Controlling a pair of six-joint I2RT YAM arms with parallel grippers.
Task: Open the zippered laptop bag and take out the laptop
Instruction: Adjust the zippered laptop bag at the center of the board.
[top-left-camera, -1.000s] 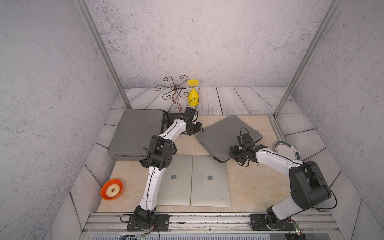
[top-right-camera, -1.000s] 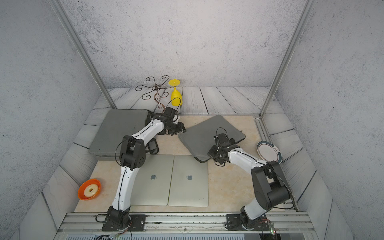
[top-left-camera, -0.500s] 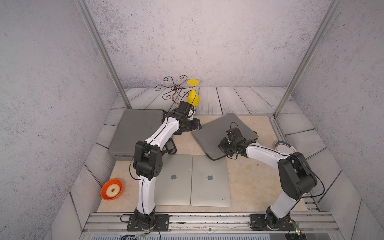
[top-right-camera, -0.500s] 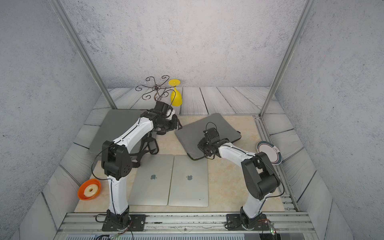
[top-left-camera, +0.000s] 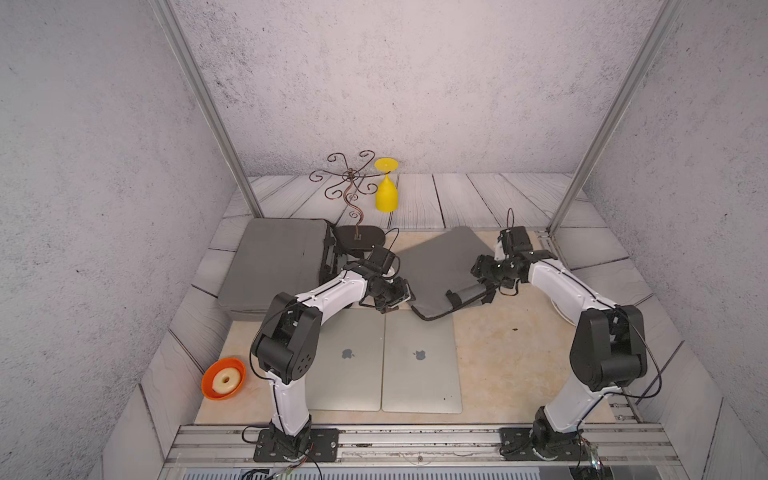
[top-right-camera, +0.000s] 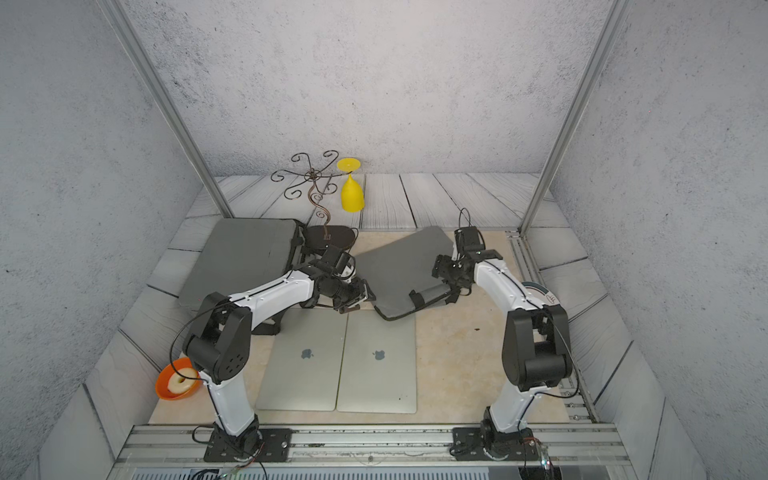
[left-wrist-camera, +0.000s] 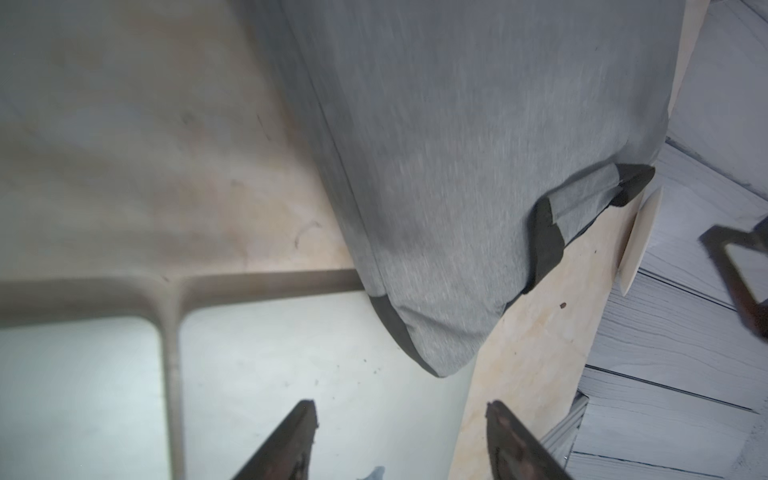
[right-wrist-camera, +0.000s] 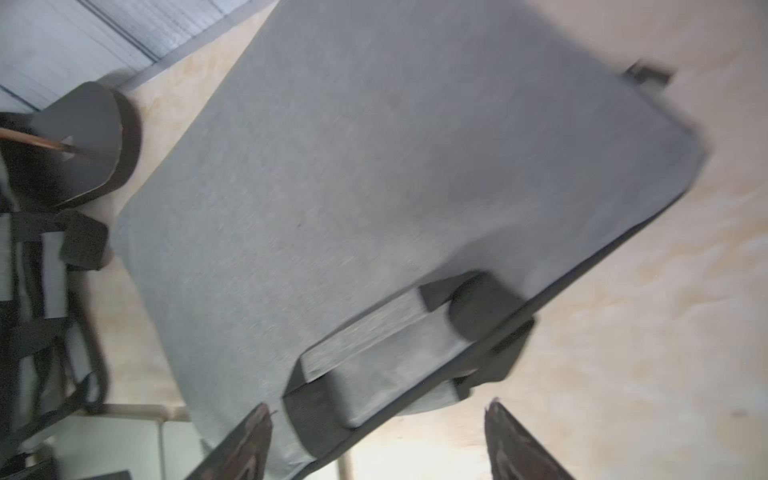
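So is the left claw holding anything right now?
No, in the left wrist view the left claw stands open with nothing between its fingers.

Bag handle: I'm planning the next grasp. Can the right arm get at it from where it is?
Probably yes. The right gripper hangs open right at the handle on the grey bag, the handle lying just ahead between its spread jaws, and nothing else is in the way.

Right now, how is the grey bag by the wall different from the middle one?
The wall bag lies straight and looks thicker; the middle bag is askew and flatter. The middle bag's corner overlaps a laptop; the wall bag sits partly on planks. Both are grey.
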